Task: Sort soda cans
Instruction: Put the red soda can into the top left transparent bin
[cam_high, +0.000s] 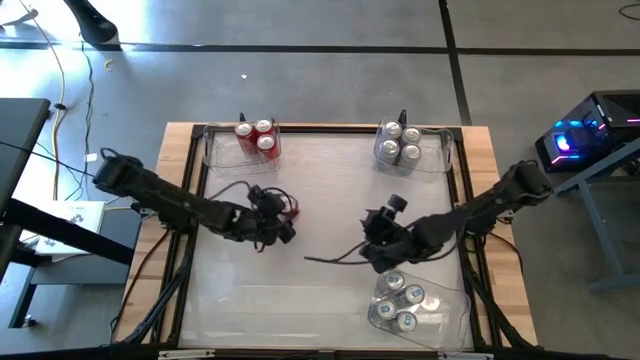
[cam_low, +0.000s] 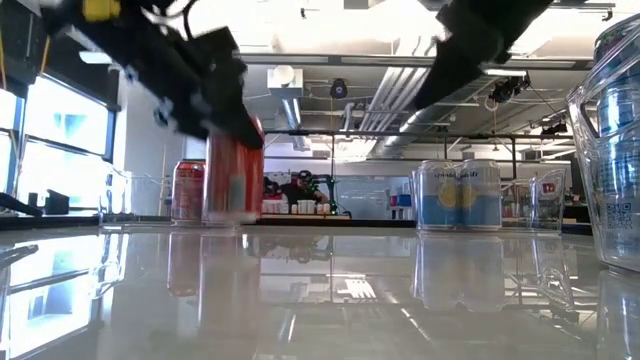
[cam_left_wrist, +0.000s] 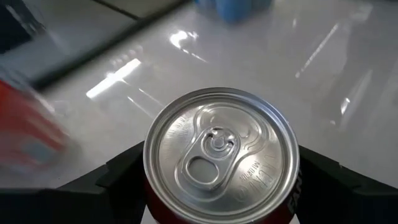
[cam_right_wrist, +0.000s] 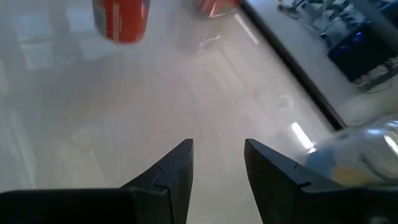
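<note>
While the left pincer (cam_high: 285, 213) sits left of the tabletop (cam_high: 320, 300) middle from above, the low view shows a red can (cam_low: 234, 175) held up off the table there, its wrist view shows it clamped on that can, and the right pincer (cam_right_wrist: 217, 163) is apart.

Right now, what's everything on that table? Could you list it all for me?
Red cans in bin: three, red, far left corner.
Silver cans: four, silver-grey, far right corner bin.
Blue cans: about four, blue and white, near right corner bin.
Held can: one, red, silver top, mid-left of the table.
Clear bins: three, see-through, in those corners.
Table: one, glossy white, wooden edge.
Left hand: closed on the held can.
Right hand: open, empty, centre-right.
</note>
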